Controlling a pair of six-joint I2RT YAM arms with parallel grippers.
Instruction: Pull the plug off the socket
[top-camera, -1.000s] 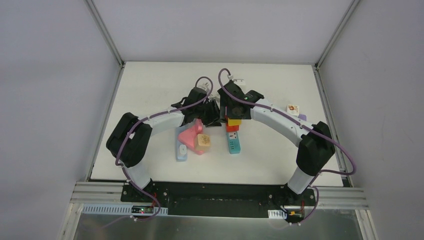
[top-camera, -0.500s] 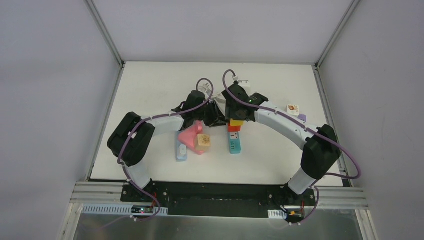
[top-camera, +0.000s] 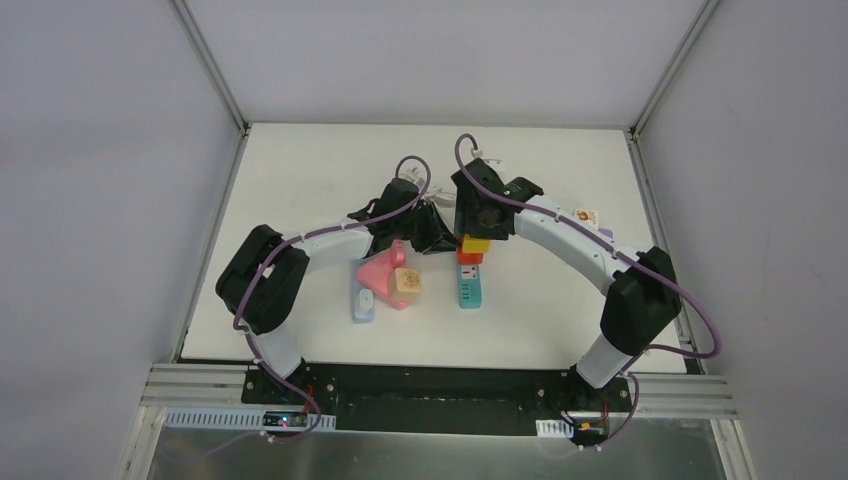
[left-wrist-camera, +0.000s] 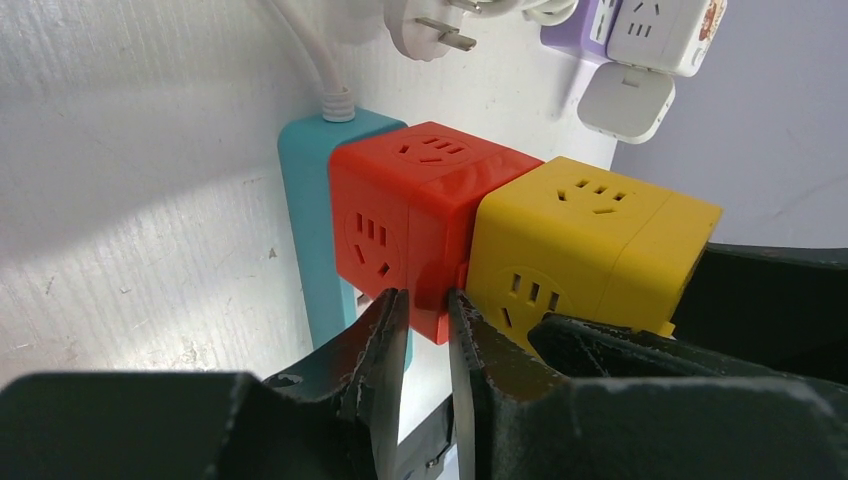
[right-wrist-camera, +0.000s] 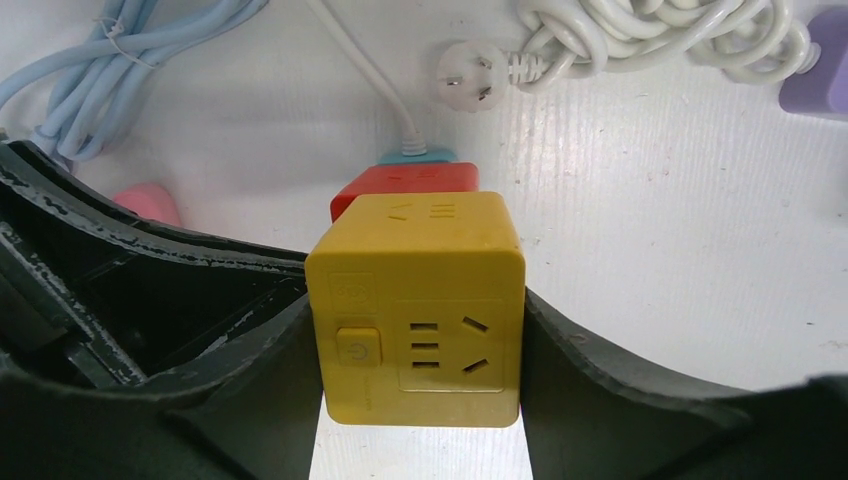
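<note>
On white table (top-camera: 300, 180), grey walls (top-camera: 100, 150) | right claw (right-wrist-camera: 415, 400) grips yellow cube (right-wrist-camera: 415, 270) | left claw (left-wrist-camera: 425, 308) nearly closed (hold unclear)

Yellow cube adapter (right-wrist-camera: 415, 300), red cube adapter (left-wrist-camera: 410, 215): smooth plastic, soft sheen. Desk (left-wrist-camera: 130, 200): white, matt, faintly ribbed, scuffed.

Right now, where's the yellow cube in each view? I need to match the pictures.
Top external: yellow cube just right of centre, directly beyond the red cube.
Left wrist: right of centre, joined to the red cube's right side.
Right wrist: centre, lower half, with the red cube behind it.
Shared landmark: the red cube, touching it in all three views.
</note>
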